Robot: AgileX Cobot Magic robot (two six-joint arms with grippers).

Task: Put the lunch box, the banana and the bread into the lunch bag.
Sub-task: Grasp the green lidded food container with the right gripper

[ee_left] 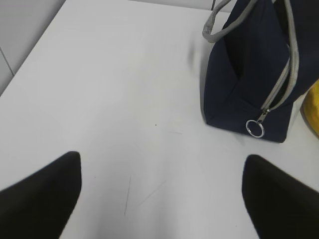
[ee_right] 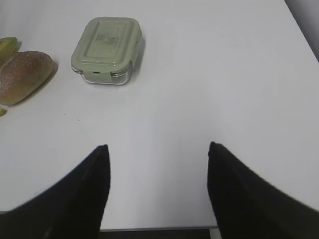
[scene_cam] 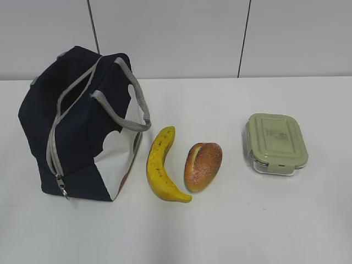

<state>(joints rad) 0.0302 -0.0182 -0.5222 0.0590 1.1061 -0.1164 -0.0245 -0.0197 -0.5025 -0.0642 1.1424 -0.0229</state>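
Observation:
The navy lunch bag (scene_cam: 82,132) stands at the left of the white table, its grey zipper running down its front. The banana (scene_cam: 159,165) lies right of it, the bread (scene_cam: 202,165) beside the banana, and the lunch box (scene_cam: 276,142) with its green lid at the right. Neither gripper shows in the exterior view. My left gripper (ee_left: 162,159) is open and empty over bare table, left of the lunch bag (ee_left: 249,74). My right gripper (ee_right: 157,149) is open and empty near the table's front edge, the lunch box (ee_right: 106,50) and the bread (ee_right: 22,74) ahead on the left.
A white panelled wall (scene_cam: 220,33) rises behind the table. The zipper's ring pull (ee_left: 255,128) hangs at the bag's lower corner. The table's left edge (ee_left: 30,50) shows in the left wrist view and its front edge (ee_right: 149,230) in the right wrist view.

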